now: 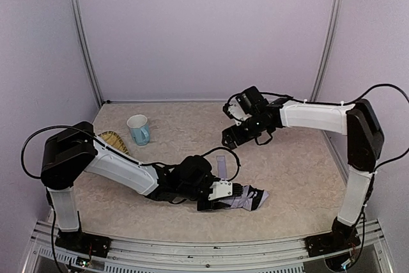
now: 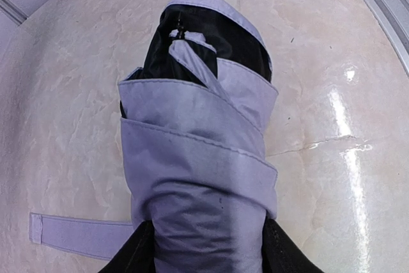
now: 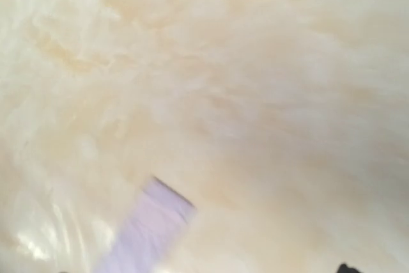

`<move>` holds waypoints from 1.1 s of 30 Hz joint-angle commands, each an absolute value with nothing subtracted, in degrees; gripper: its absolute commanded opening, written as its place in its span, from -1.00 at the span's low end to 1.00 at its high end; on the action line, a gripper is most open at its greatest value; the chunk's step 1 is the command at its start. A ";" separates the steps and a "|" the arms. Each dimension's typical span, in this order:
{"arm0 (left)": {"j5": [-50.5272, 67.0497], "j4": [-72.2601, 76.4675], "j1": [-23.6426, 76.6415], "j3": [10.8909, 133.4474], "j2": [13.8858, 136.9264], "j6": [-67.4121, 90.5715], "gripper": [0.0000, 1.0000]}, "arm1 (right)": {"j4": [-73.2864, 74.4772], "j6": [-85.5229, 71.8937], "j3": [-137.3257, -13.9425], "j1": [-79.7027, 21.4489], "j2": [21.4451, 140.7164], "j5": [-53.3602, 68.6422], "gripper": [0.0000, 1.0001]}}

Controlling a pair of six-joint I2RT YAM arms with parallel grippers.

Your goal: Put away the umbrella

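The umbrella lies folded on the table near the front, its lavender fabric wrapped in loose folds with black lining showing at the far end. My left gripper is shut on it, one black finger pressing each side of the bundle. The closing strap trails loose onto the table. My right gripper hovers above the table behind the umbrella. Its blurred wrist view shows only the strap end and marble, with nothing between the jaws and the fingers spread out of frame.
A light blue mug stands at the back left. A yellow ribbed object lies beside it, partly hidden by my left arm. Metal frame posts and lavender walls enclose the marble-patterned table.
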State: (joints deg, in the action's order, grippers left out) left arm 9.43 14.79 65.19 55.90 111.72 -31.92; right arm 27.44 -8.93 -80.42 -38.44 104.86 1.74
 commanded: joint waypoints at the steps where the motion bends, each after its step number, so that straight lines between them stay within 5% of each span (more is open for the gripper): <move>1: 10.22 -3.13 65.21 51.44 116.59 -30.05 -0.07 | 29.36 -14.30 -88.08 -43.55 117.31 -3.53 0.77; 7: 9.94 -4.16 65.21 52.26 116.72 -29.76 -0.05 | 34.78 -15.60 -92.72 -47.39 127.20 -2.34 0.78; 13: 9.51 -5.13 65.13 52.20 116.24 -30.10 0.01 | 34.47 -17.70 -86.95 -48.06 127.59 3.57 0.38; 23: 10.78 -6.21 64.35 53.24 116.43 -29.00 0.04 | 35.85 -17.37 -84.04 -47.76 124.90 -1.60 -1.00; 28: 12.68 -7.98 63.39 54.41 117.17 -28.72 -0.08 | 35.34 -15.80 -82.59 -44.67 120.21 -3.35 -1.00; 33: 14.85 -9.58 62.67 55.81 118.22 -27.57 -0.56 | 30.82 -15.08 -75.83 -40.58 113.46 -5.87 -1.00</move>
